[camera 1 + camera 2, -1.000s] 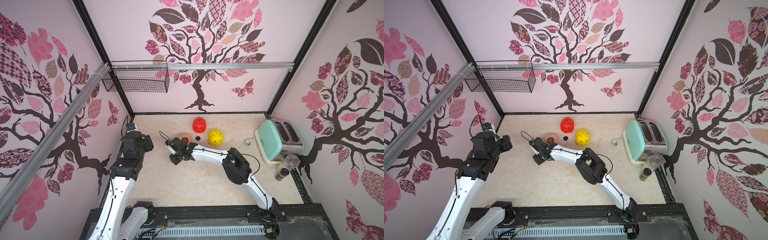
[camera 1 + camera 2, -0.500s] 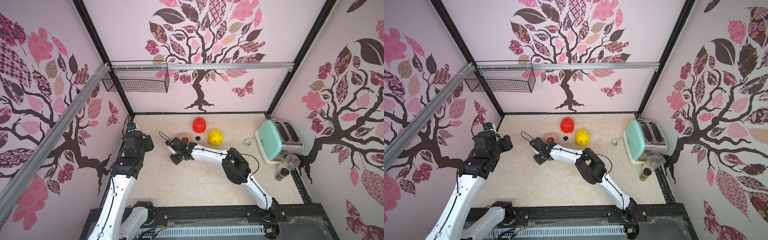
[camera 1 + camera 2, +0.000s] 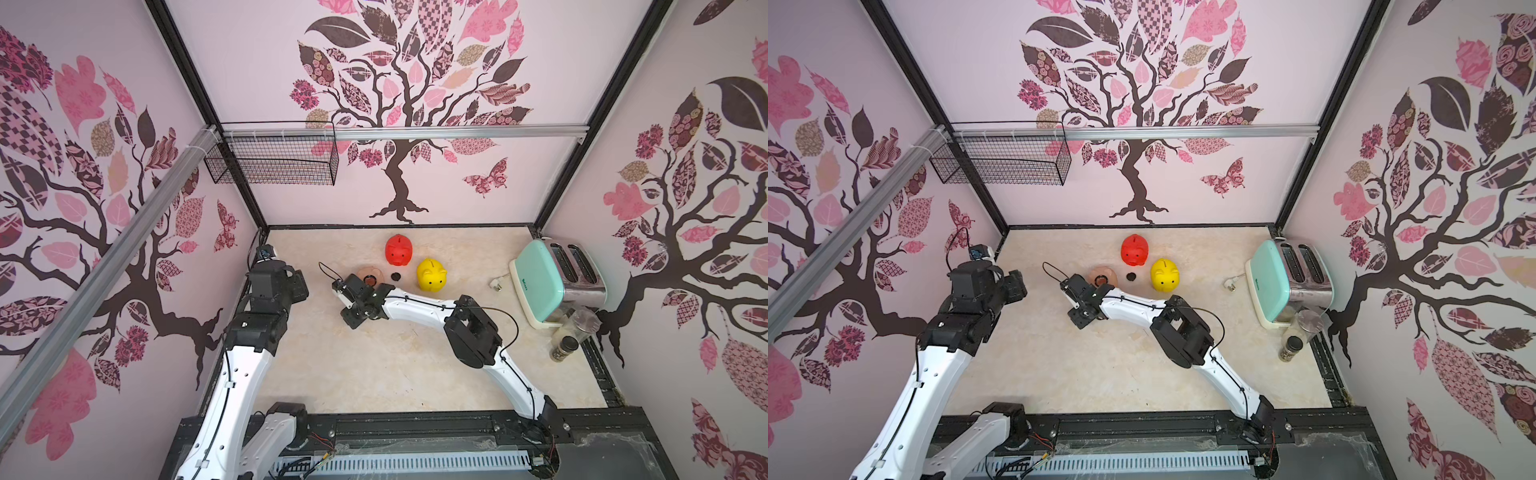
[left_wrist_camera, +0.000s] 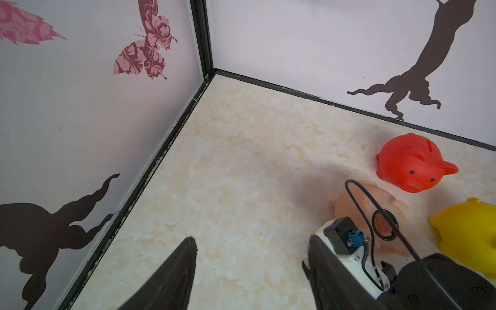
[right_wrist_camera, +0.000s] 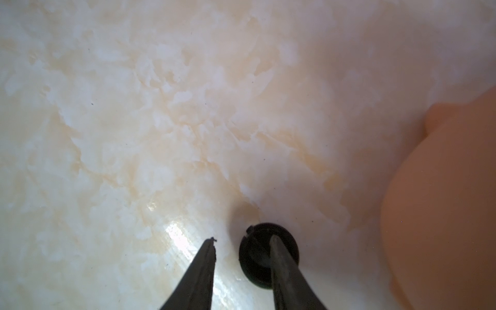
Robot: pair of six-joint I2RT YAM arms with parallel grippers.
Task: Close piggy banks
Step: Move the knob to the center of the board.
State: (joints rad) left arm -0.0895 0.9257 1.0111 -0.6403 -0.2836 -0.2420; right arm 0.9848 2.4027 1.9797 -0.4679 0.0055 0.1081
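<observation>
While the right arm reaches to the middle of both top views, its wrist hides the right gripper there, so you judge it from the right wrist view. The two dark prongs stand apart, with bare table between them and nothing clamped. One finger crosses over a black plug lying flat on the table; whether it touches the plug you cannot tell.

Near that plug is the peach-pink piggy bank. In both top views you find it just above the right wrist, a little left of centre. The left wrist view shows it tipped over, its round dark-rimmed belly hole in sight.

The red piggy bank stands upright above centre, near the back wall. The yellow piggy bank stands upright just below and right of it. A small black disc lies between the peach-pink and yellow pigs, touching neither. Whether it is the plug seen at the fingertip you cannot tell.

At the left edge of the floor, your left gripper is spread wide over bare table, holding nothing. The mint-green toaster sits at the right edge.
</observation>
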